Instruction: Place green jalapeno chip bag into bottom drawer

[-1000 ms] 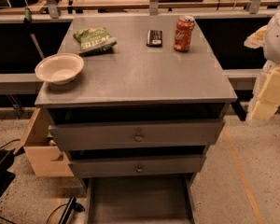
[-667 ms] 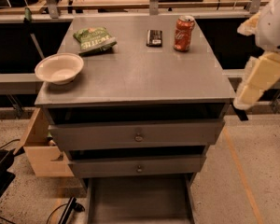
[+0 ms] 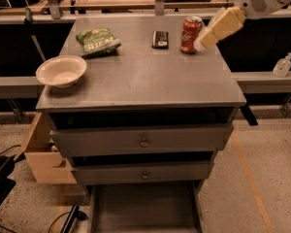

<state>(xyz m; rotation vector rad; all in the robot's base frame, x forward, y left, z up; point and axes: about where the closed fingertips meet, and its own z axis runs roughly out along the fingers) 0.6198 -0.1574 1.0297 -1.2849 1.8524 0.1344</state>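
The green jalapeno chip bag [image 3: 97,41] lies flat at the back left of the grey cabinet top [image 3: 145,81]. The bottom drawer [image 3: 143,210] is pulled out at the foot of the cabinet, a shallow grey tray with nothing showing in it. My gripper [image 3: 202,43] comes in from the upper right on a cream and white arm [image 3: 247,6]. It hangs over the back right of the top, right beside a red soda can [image 3: 189,34], far to the right of the bag.
A white bowl [image 3: 62,71] sits at the left front of the top. A small black object [image 3: 159,39] lies between bag and can. Two knobbed drawers [image 3: 143,142] are above the bottom one. A cardboard box [image 3: 41,154] stands left of the cabinet, and a clear bottle [image 3: 283,65] on the right ledge.
The arm has swung up and left from beside the cabinet's right edge to over the back right of the top, next to the can. The bag and drawers have not moved.
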